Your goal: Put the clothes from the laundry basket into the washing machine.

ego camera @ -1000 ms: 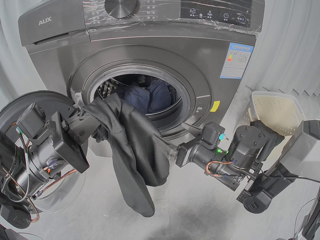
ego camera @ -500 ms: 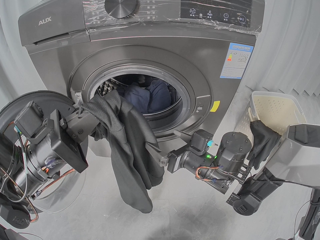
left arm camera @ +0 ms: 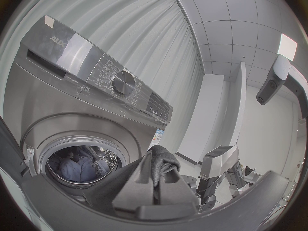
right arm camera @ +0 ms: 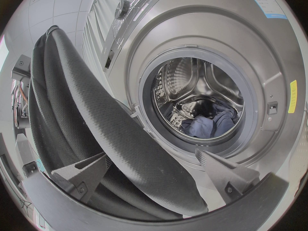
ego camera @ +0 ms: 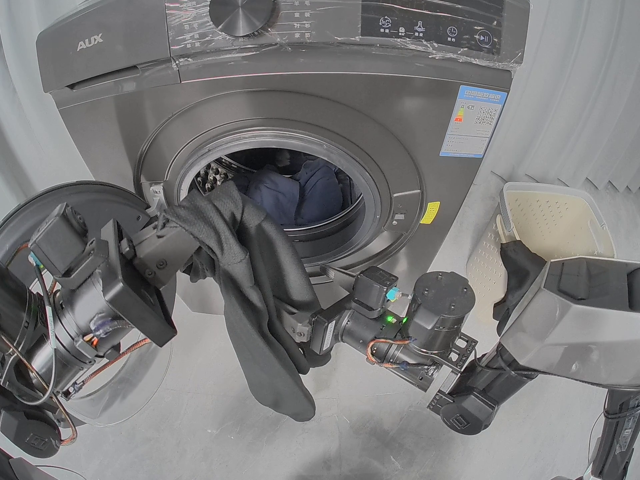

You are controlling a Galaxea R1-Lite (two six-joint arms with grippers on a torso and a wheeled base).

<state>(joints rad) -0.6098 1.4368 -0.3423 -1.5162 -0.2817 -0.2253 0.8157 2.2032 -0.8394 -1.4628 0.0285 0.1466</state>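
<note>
Pale curtain (ego camera: 587, 101) folds hang behind the grey washing machine (ego camera: 267, 101), which stands on a grey floor (ego camera: 373, 428) in the head view. Its round door (ego camera: 73, 215) is open at the left edge, and blue clothes (ego camera: 293, 191) lie in the drum at centre. At middle left the left gripper (ego camera: 170, 231) pinches the top of a dark grey garment (ego camera: 260, 288), which hangs before the opening's lower left rim and drops toward lower centre. The right gripper (ego camera: 303, 301), at lower centre, has its jaws spread against the hanging cloth. At the right edge stands the cream laundry basket (ego camera: 560, 221), with another dark piece (ego camera: 517, 268) draped over its near rim.

In the left wrist view, the fingers (left arm camera: 134, 183) at lower centre are pressed together on a bunched fold of the garment; the drum shows at lower left.

In the right wrist view, the spread fingers (right arm camera: 86, 170) sit at lower left and lower right. A thick fold of the garment runs between them from upper left. The blue clothes rest at the drum's bottom, right of centre.
</note>
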